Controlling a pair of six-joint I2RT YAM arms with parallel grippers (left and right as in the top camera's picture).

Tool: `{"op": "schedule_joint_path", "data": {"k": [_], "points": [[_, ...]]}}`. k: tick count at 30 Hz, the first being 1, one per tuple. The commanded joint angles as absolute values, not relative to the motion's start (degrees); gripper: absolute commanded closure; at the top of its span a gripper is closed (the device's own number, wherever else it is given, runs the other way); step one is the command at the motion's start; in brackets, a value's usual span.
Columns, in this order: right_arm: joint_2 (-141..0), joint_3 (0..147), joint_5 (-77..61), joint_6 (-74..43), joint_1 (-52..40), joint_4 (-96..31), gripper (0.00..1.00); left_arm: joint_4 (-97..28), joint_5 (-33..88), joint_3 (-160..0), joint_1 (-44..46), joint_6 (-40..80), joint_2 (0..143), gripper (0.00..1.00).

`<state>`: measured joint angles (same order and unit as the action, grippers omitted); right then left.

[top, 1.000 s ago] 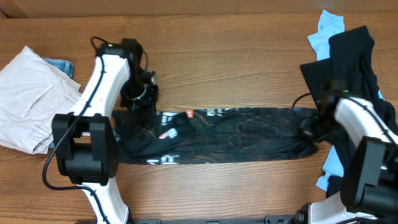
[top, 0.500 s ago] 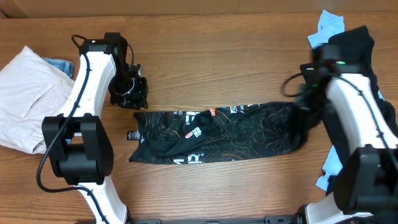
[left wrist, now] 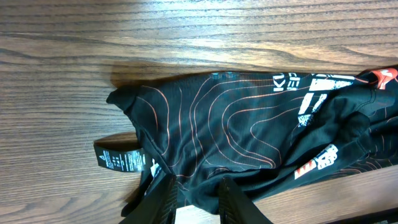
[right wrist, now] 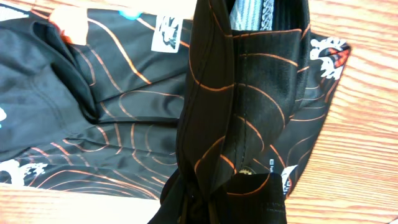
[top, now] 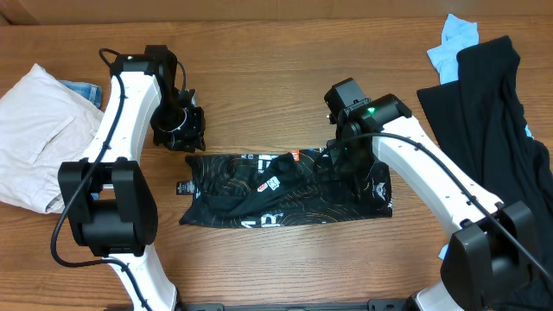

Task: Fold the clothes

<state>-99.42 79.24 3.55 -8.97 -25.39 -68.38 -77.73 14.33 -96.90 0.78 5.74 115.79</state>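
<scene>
the wood-grain table of light brown planks fills every view. the black shirt, lined with thin orange waves and white lettering, lies across the table's middle as a rumpled band, a tag poking from its left end. the right claw is pinched tight on the shirt's right end, the cloth there doubled over the rest. the left claw hovers just beyond the shirt's far left corner, fingers slightly spread, gripping nothing. a white garment lies well left of the shirt; a black garment and a light blue cloth lie well right.
</scene>
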Motion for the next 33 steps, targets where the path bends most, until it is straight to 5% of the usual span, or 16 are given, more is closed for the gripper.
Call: {"op": "schedule_joint_path", "data": {"k": [1, 16, 18, 21, 33], "points": [[-101.45, 79.72, -2.24, -8.93, -25.39, -68.01, 0.94, -77.89, 15.07, -98.08, 1.26, 6.39, 115.24, 0.74], [-103.07, 78.67, -8.23, -7.42, -26.0, -67.18, 0.93, -77.69, 15.05, -98.08, 1.26, 6.42, 115.24, 0.7], [-103.07, 78.32, -9.26, -7.11, -26.46, -67.13, 0.85, -77.67, 15.05, -98.08, 1.26, 6.42, 115.24, 0.7], [-103.07, 78.06, -10.39, -7.01, -27.09, -67.16, 0.55, -77.58, 15.07, -98.08, 1.26, 6.44, 115.24, 0.7], [-103.07, 78.06, -4.27, -5.61, -27.24, -67.07, 0.46, -77.36, 15.05, -98.08, 1.26, 6.44, 115.24, 0.64]]}}
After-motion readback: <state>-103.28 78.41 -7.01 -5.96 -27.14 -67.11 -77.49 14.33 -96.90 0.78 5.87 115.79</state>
